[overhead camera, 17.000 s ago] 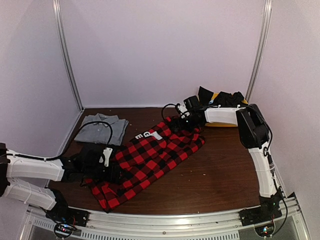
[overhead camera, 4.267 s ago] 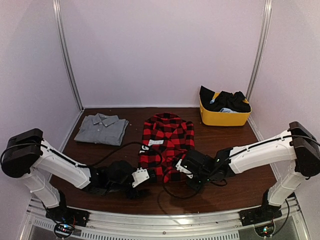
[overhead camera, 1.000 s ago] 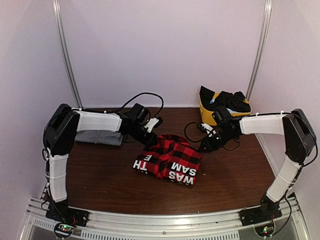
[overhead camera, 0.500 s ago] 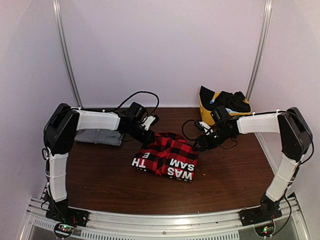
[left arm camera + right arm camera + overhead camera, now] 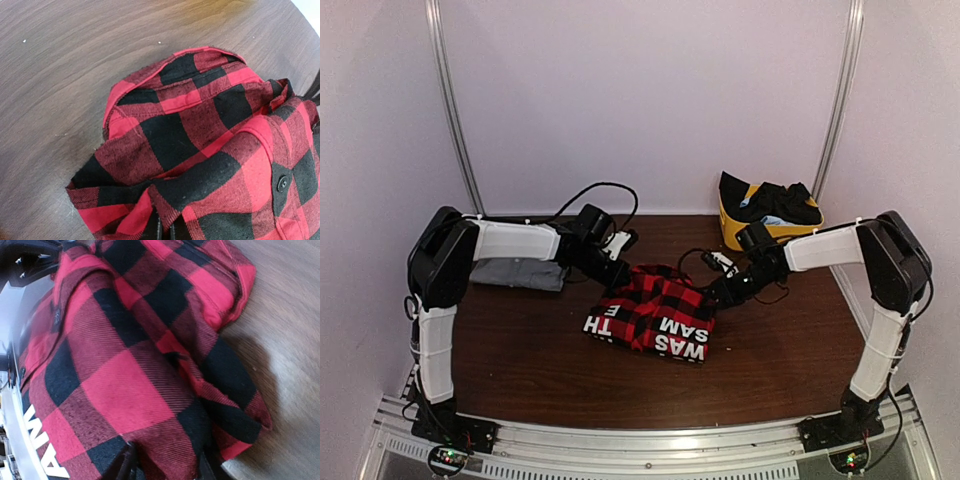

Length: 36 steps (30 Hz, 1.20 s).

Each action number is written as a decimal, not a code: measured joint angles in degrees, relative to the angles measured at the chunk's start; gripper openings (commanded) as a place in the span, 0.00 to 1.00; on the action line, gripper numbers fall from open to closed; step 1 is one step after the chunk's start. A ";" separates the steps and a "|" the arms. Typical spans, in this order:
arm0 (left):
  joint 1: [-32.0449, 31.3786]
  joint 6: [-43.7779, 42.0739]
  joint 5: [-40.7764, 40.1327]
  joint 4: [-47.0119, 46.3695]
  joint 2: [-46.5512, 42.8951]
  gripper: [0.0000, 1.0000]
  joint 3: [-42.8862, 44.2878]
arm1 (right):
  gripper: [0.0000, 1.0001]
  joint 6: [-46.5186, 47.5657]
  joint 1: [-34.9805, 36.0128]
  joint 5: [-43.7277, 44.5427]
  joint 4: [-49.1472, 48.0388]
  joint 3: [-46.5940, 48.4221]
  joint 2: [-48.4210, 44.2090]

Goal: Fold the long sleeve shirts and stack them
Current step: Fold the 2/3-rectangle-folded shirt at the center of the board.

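Overhead: folded flannel shirt [image 5: 655, 315] lies mid-way on the bench [image 5: 520, 350], grey shirt [image 5: 518, 272] back-left. Left wrist: left gripper [image 5: 165, 231] pinched together on its edge. Right wrist: right gripper [image 5: 167, 467] straddles a fold; clamped or loose, cannot tell.

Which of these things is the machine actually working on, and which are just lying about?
Part of the job:
- flannel shirt, folded, mid-table

Just lying about:
- grey shirt, at the far left, partly under the left arm
- yellow bin, far right corner
- dark clothes heaped in the bin
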<state>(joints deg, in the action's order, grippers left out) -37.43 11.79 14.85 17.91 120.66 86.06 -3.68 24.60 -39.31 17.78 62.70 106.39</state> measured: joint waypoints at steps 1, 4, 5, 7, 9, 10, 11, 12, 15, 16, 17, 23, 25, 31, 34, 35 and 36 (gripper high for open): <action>0.00 0.09 0.02 0.00 0.00 0.00 0.00 | 0.18 0.15 0.00 -0.72 -0.26 -0.02 0.00; 0.00 0.15 0.04 -0.09 0.00 0.00 -0.02 | 0.04 0.59 0.00 -2.14 -1.18 -0.15 -0.11; 0.00 0.17 0.04 -0.11 -0.02 0.00 -0.02 | 0.01 0.37 -0.02 -2.49 -1.40 -0.35 -0.31; 0.02 0.17 0.07 -0.11 -0.13 0.00 -0.04 | 0.00 0.26 -0.04 -2.82 -1.36 -0.59 -1.16; 0.13 0.17 0.20 0.00 -0.48 0.00 -0.11 | 0.00 0.35 -0.11 -2.97 -1.27 -0.68 -2.38; 0.26 0.20 0.28 0.13 -0.74 0.00 -0.13 | 0.00 0.35 -0.15 -2.97 -1.20 -0.68 -3.17; 0.46 0.20 0.44 0.20 -1.16 0.00 -0.13 | 0.00 0.37 -0.22 -2.97 -1.14 -0.68 -4.00; 0.68 0.20 0.55 0.17 -1.53 0.00 -0.13 | 0.00 0.37 -0.28 -2.97 -1.09 -0.68 -4.61; 1.51 0.22 1.07 0.22 -3.02 0.00 -0.13 | 0.00 0.33 -0.68 -2.99 -0.76 -0.13 -5.92; 1.81 0.22 1.36 0.22 -3.41 0.00 -0.11 | 0.00 0.31 -0.90 -2.99 -0.76 0.17 -6.01; 2.08 0.22 1.70 0.22 -3.65 0.00 0.00 | 0.00 0.31 -1.11 -2.99 -0.70 0.57 -6.01; 2.82 0.13 2.47 1.18 -3.30 0.00 2.86 | 0.00 0.26 -2.54 -3.02 -0.48 2.95 -5.33; 2.91 0.13 2.49 1.31 -2.27 0.00 4.85 | 0.02 0.15 -3.06 -3.02 -0.52 3.63 -4.35; 3.10 0.13 2.91 1.22 3.76 0.09 9.29 | 0.15 -0.35 -4.13 -2.93 -0.98 5.22 1.81; 3.23 0.22 2.60 1.18 6.38 0.20 9.64 | 0.19 -0.74 -4.35 -2.62 -1.14 5.25 4.66; 3.32 0.26 2.29 1.11 7.04 0.24 9.64 | 0.21 -0.87 -4.39 -2.51 -1.14 5.25 5.14; 3.37 0.35 1.86 1.03 7.52 0.29 9.64 | 0.23 -1.01 -4.44 -2.19 -1.20 5.22 5.53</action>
<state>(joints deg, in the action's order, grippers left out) -34.06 12.14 16.71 18.94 128.18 95.70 -4.69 20.16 -41.50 16.58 67.92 111.92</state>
